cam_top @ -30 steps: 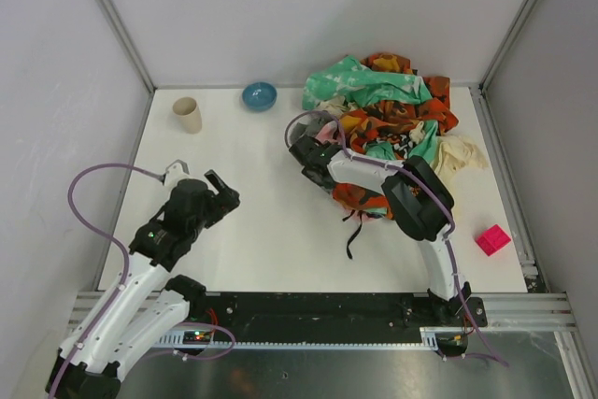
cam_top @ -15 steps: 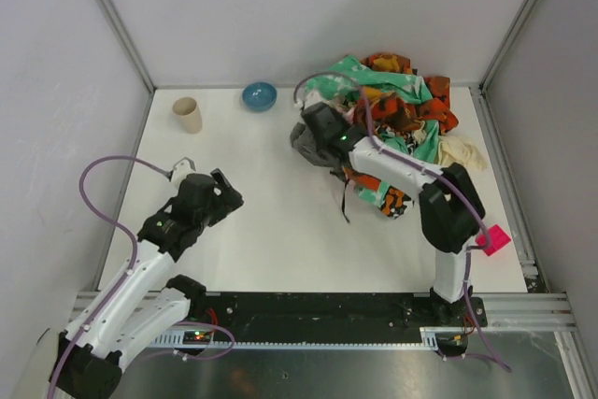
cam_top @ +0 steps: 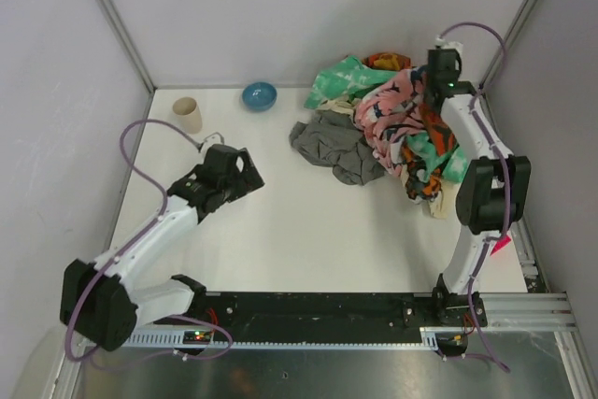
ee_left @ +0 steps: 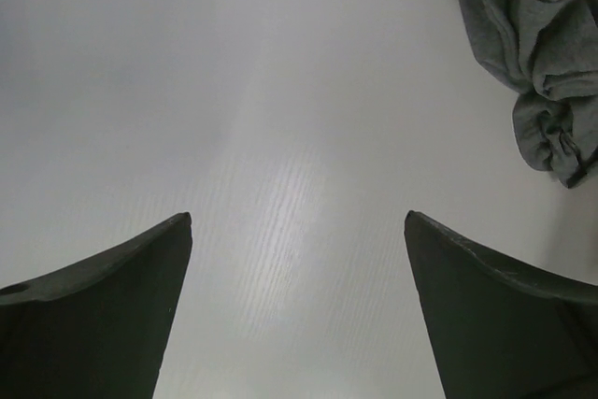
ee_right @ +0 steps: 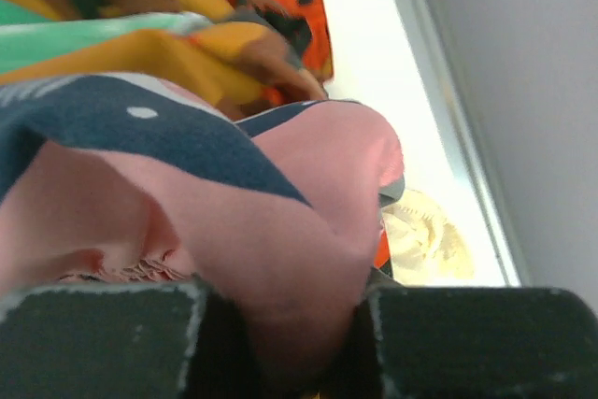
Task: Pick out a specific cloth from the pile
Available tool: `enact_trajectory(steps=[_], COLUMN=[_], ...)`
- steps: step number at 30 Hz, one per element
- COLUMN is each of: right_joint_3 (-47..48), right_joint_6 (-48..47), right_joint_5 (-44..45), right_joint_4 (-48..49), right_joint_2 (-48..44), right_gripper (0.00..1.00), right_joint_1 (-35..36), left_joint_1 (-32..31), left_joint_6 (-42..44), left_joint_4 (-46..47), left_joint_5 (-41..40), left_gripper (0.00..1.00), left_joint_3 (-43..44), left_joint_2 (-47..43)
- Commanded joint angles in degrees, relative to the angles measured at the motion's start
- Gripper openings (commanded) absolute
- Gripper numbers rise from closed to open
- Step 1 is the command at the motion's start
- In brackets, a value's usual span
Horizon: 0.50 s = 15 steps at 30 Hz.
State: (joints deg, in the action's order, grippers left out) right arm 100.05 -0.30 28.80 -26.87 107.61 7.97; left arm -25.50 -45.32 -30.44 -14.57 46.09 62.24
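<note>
The plain dark grey soft cloth (cam_top: 334, 147) lies crumpled on the white table (cam_top: 280, 231) in loose, rounded folds. It is unpatterned, with a matte knit surface. Its right edge touches the pile of bright patterned cloths (cam_top: 425, 156). In the left wrist view, one folded end of it fills the upper right corner.

The left gripper (cam_top: 245, 173) hangs over bare table, left of the grey cloth and apart from it. Its fingers stand wide apart and hold nothing.

The right gripper (ee_right: 304, 324) is raised at the far side of the pile. Its fingers are clamped on a pink floral cloth (cam_top: 385, 111) with dark blue markings, which drapes down from the gripper over the pile.
</note>
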Motion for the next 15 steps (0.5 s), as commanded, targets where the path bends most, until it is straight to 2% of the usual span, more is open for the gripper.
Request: enact_trajectory(steps=[1, 4, 11, 13, 15], right_joint_3=[0.92, 1.31, 1.43, 1.21, 0.72], right_joint_6=[11.39, 11.81, 11.99, 12.09, 12.52], right_joint_5=[-19.28, -25.22, -26.39, -26.37, -26.10], right_joint_4=[-7.32, -8.53, -7.66, -7.53, -7.24], right_joint_2=[8.83, 14.00, 18.00, 17.81, 17.11], right_gripper=[0.02, 0.06, 0.18, 0.24, 0.34], right_joint_1=[-7.78, -10.54, -11.78, -12.02, -12.14], left_joint_1=[-1.02, -1.24, -3.11, -4.07, -5.25], left_joint_6=[5.31, 7.73, 11.82, 12.99, 14.10], left_joint_4=[9.05, 11.35, 11.85, 11.86, 11.75], left_joint_5=[5.73, 8.79, 12.89, 13.77, 13.45], left_gripper=[1.00, 1.00, 1.00, 1.00, 1.00], left_joint_3=[6.52, 12.78, 30.77, 35.36, 39.89], left_joint_2=[8.41, 17.14, 38.11, 42.70, 46.92])
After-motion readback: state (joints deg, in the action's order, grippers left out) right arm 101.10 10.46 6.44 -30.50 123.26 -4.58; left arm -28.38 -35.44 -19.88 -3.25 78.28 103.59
